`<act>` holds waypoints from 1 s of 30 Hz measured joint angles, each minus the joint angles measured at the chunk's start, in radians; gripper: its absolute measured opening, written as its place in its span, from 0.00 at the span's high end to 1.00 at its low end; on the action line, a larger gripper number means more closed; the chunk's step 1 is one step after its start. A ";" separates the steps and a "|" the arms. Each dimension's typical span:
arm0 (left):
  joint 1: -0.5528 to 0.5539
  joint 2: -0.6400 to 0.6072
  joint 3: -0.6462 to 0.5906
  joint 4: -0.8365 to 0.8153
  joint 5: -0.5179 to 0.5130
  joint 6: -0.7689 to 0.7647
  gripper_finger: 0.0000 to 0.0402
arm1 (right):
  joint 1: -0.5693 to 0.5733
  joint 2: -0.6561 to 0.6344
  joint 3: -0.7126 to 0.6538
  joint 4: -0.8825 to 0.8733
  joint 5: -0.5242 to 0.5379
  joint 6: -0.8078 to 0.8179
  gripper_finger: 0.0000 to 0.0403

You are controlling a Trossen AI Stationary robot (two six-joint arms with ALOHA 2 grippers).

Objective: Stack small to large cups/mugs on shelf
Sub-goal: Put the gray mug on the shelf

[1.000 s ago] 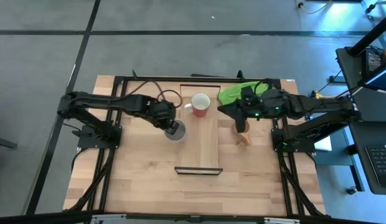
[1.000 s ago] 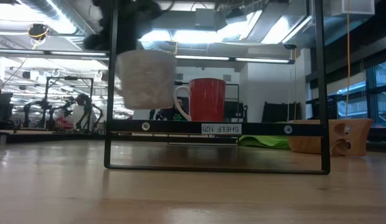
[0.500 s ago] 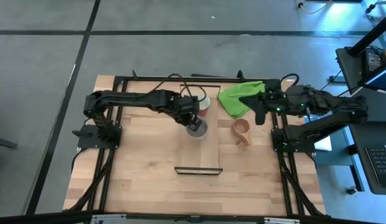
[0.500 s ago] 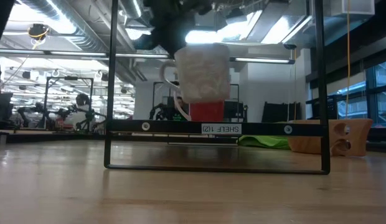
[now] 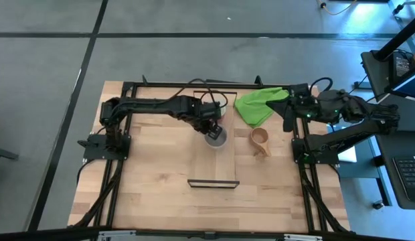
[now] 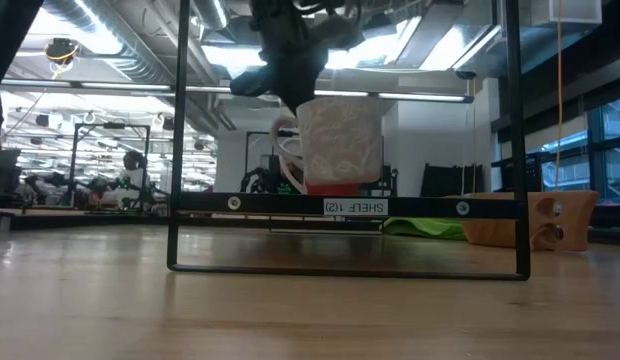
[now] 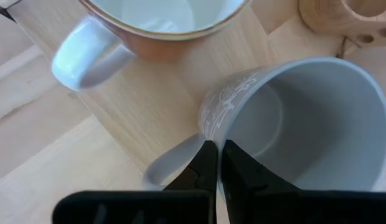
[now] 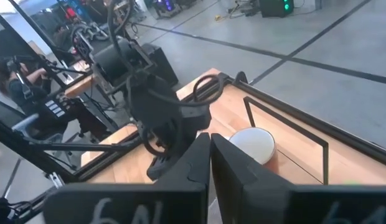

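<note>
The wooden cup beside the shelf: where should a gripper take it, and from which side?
Best guess: pinch the wooden cup by its rim wall from straight above. It stands upright, mouth open upward, on the table, apart from the shelf, with its handle on the near side, so grip elsewhere on the rim.

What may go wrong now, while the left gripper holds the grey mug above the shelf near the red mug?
1. The left gripper pinches only the rim of the grey mug, beside its handle; the mug hangs tilted and might slip or swing.
2. The grey mug is close to the red mug on the shelf; lowering it carelessly could knock the red mug.
3. The wooden cup lies on the table beside the shelf, so the size order is not yet done.
</note>
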 joint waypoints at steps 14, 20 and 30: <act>-0.001 0.024 0.002 -0.032 0.013 -0.009 0.99 | 0.000 0.000 0.000 -0.025 0.000 -0.002 0.96; -0.008 0.029 0.002 -0.025 0.014 -0.040 0.99 | 0.000 0.000 0.000 -0.026 0.001 -0.005 0.96; -0.017 0.029 0.001 -0.021 0.003 -0.084 0.99 | 0.000 0.000 0.000 -0.027 0.003 -0.025 0.96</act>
